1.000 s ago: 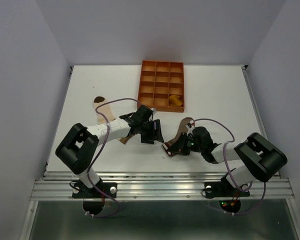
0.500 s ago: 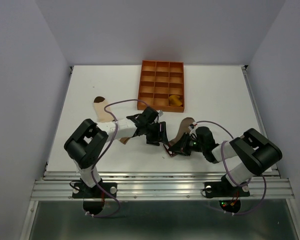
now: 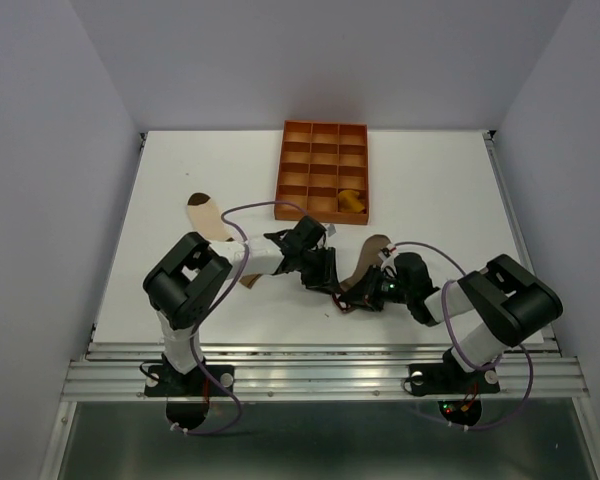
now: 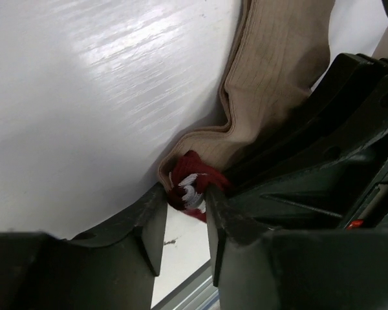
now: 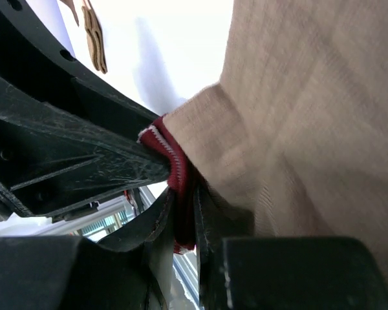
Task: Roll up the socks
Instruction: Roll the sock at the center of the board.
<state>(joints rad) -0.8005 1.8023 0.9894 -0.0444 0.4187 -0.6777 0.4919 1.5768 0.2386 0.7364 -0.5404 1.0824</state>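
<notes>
The taupe-brown sock (image 3: 368, 252) lies on the white table between my two arms, and its red-and-white striped cuff (image 4: 187, 181) is bunched at its near end. My left gripper (image 3: 325, 278) is shut on that cuff from the left, with the cuff wad between its fingertips (image 4: 185, 194). My right gripper (image 3: 355, 295) is shut on the same cuff (image 5: 171, 158) from the right, with red fabric pinched in its narrow gap (image 5: 184, 194). The cream sock (image 3: 208, 217) lies flat at the left, partly under my left arm. The mustard-yellow sock (image 3: 352, 201) sits in a near-right compartment of the tray.
The orange gridded tray (image 3: 282, 170) stands at the back centre of the table. Both grippers are very close together, almost touching. The table's metal front edge (image 3: 320, 365) is just in front of the grippers.
My left gripper has moved right and toward the front, from beside the sock onto its cuff. The right gripper has stayed on the cuff with a small shift.
</notes>
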